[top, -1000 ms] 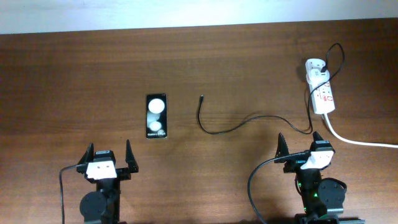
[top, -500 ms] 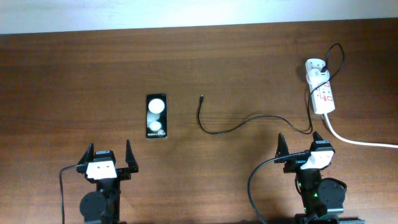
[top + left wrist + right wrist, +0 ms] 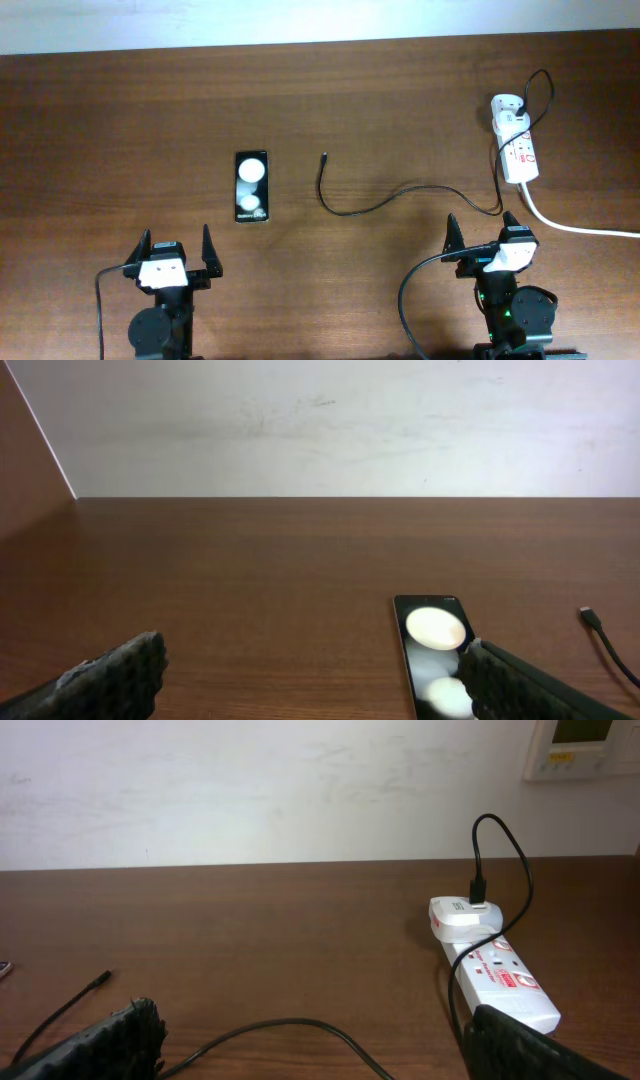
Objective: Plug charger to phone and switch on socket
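Squarely near-to-far, long axis of phone [image 3: 252,187].

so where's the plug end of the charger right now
In the overhead view the charger's plug tip lies free near the middle, just right of the phone and far left of the socket.

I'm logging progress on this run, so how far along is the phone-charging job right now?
Done: only that the adapter of the charger sits in the socket. In hand: nothing; the left gripper and right gripper are open and empty, touching nothing. Left: the plug tip lies apart from the phone, so plugging in remains, then switching the socket on; whether it is on I cannot tell.
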Robot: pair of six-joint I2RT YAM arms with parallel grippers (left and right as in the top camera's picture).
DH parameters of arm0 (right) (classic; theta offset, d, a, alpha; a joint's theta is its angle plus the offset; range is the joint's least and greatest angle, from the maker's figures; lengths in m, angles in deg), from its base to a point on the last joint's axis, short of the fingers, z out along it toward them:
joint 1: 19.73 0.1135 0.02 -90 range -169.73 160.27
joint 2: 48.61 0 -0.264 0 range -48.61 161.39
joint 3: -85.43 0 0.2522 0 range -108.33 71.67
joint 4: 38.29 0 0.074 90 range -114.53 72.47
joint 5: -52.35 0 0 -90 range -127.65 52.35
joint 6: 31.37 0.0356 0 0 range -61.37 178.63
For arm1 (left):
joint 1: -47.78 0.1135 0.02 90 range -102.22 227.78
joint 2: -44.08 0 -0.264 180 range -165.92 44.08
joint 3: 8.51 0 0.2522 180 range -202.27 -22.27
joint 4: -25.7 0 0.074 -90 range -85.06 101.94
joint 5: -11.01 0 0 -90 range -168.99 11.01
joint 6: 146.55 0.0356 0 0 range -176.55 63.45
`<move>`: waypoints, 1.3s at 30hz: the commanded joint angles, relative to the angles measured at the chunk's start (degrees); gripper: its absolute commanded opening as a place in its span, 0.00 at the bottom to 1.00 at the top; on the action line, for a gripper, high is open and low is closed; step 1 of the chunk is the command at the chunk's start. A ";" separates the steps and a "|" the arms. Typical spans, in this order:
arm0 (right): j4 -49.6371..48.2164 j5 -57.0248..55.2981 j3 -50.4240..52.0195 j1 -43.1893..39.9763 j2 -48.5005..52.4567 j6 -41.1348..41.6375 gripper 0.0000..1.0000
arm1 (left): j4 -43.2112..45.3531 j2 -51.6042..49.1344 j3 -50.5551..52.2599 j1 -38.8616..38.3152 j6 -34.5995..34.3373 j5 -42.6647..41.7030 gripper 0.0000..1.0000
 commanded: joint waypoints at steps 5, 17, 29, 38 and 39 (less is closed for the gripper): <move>0.07 0.13 0.42 0.37 -0.44 0.35 0.99 | -0.46 0.59 0.11 0.31 0.90 -0.42 0.99; 0.07 0.13 0.42 0.37 -0.44 0.35 0.99 | 1.22 -0.33 -0.57 0.31 0.87 -6.08 0.99; 0.07 0.13 0.42 0.37 -0.44 0.35 0.99 | -4.35 -32.35 -28.68 0.31 0.87 -12.52 0.99; 0.07 0.13 0.42 0.37 -0.44 0.35 0.99 | -25.73 -60.17 -57.90 -0.81 0.87 -17.88 0.99; 0.07 0.13 0.42 0.37 -0.44 0.35 0.99 | -28.83 -63.36 -61.77 -1.55 0.90 -17.86 0.99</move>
